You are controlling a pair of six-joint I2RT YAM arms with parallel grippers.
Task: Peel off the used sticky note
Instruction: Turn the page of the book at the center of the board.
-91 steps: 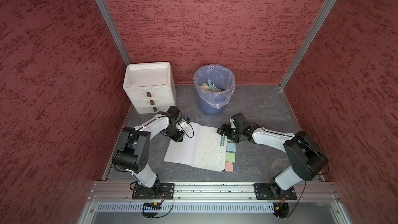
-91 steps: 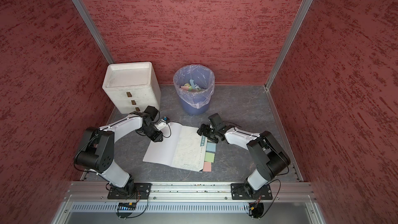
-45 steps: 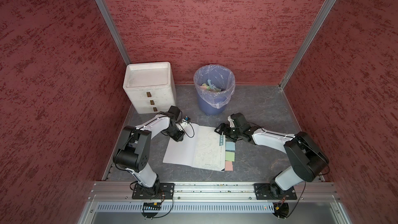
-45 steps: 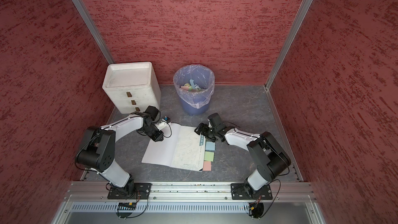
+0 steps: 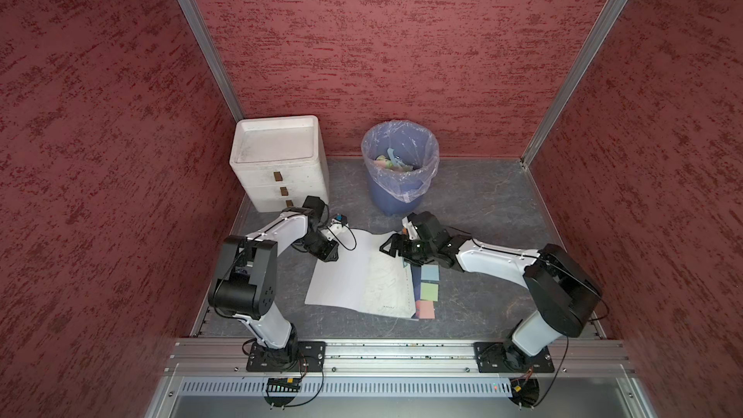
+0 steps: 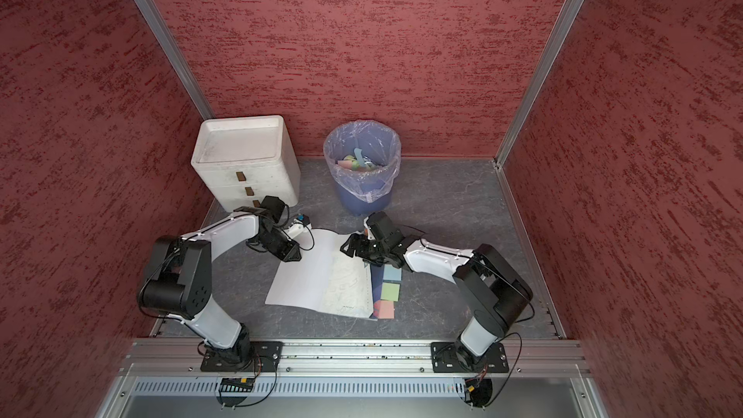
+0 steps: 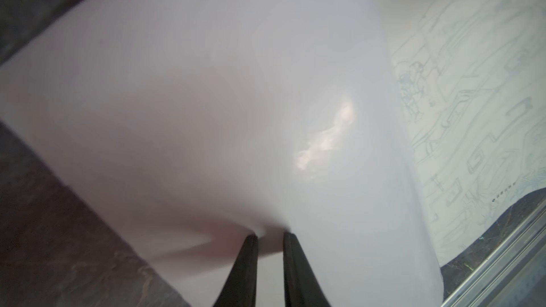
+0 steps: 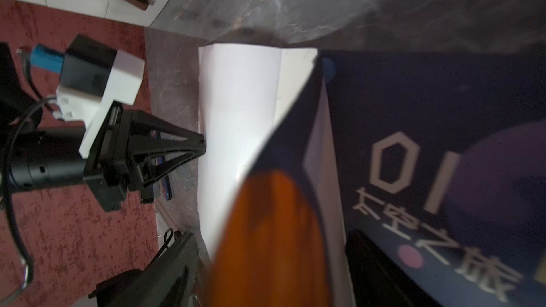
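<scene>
An open book (image 5: pixel 345 275) lies on the grey floor, its left page white and its right page printed. Blue (image 5: pixel 429 274), green (image 5: pixel 428 290) and pink (image 5: pixel 425 309) sticky notes stick out along its right edge. My right gripper (image 5: pixel 396 249) (image 8: pixel 271 237) is at the book's far right corner, open wide. A blurred orange patch of print stands between its fingers, part of a lifted dark blue sheet (image 8: pixel 413 113). My left gripper (image 5: pixel 331 257) (image 7: pixel 270 234) rests on the white page's far left corner, jaws nearly together with a small ridge of page between them.
A white three-drawer unit (image 5: pixel 277 162) stands at the back left. A blue bin (image 5: pixel 398 199) lined with a plastic bag holds discarded coloured notes, just behind the book. An aluminium rail (image 5: pixel 382 351) runs along the front, and red walls close in the sides.
My right gripper has moved left onto the book's far right corner, its jaws narrowing slightly. The left gripper stayed on the page and closed a little.
</scene>
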